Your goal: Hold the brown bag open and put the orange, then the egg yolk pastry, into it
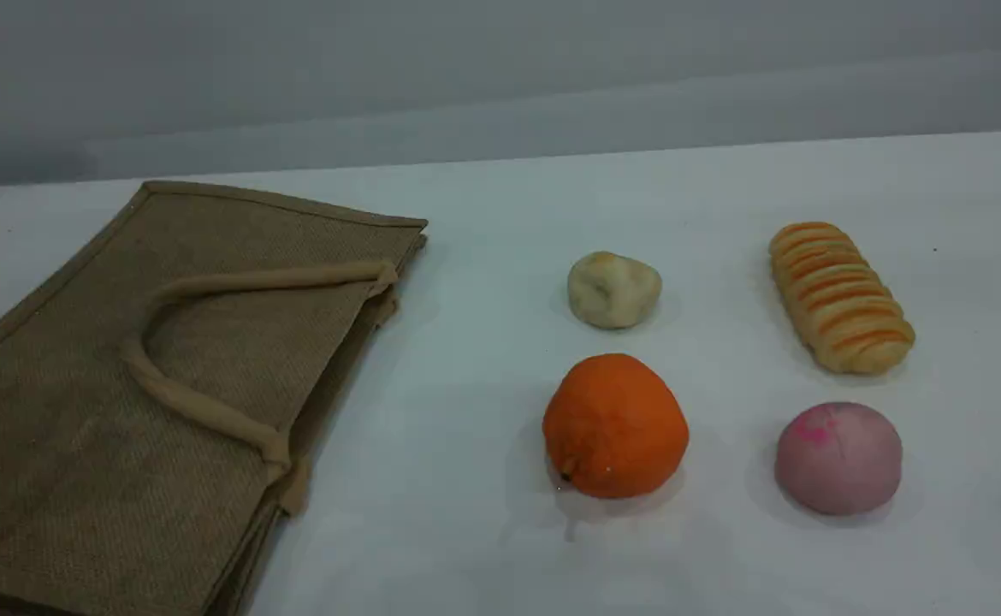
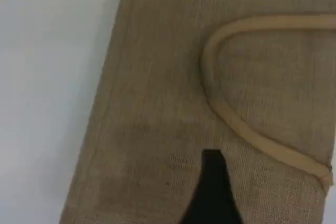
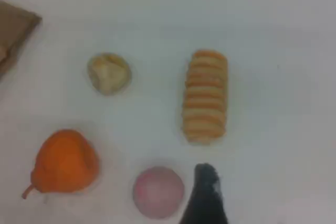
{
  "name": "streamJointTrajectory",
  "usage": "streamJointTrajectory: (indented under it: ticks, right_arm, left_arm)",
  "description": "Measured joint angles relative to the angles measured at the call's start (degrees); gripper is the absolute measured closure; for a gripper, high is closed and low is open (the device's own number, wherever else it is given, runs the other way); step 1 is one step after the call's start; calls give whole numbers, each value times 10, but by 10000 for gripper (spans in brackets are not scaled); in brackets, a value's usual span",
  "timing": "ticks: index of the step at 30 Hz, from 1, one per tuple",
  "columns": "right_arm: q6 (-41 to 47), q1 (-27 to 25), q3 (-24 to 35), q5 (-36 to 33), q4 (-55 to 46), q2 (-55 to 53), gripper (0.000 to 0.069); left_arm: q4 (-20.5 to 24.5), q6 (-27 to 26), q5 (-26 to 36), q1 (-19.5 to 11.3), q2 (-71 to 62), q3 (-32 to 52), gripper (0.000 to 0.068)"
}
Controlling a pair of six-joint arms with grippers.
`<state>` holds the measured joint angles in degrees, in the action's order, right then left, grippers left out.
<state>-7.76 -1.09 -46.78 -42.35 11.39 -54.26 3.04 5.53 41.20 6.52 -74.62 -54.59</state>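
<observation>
A white table (image 1: 483, 547) stands before a grey wall. The brown bag (image 1: 81, 445) lies flat and closed at the left. The orange (image 1: 614, 425) and the egg yolk pastry (image 1: 613, 289) sit untouched to its right. No step is done yet. The left gripper (image 2: 212, 192) and right gripper (image 3: 206, 195) hover with jaws apart, holding nothing.

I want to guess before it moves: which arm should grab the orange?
Right. The right gripper hangs by the pink bun, with the orange close; the left gripper is over the brown bag.
</observation>
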Motion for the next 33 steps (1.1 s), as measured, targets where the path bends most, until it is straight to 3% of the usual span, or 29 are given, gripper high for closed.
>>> streamJointTrajectory:
  ticks: [16,33]
  right_arm:
    - [-3,0,-25,21,5,-80,190]
    - [-4,0,-40,54,7,-174,190]
  left_arm:
    - [17,11,15,-1,-205,-114,178]
    - [16,24,-2,-1,-380,-181,178]
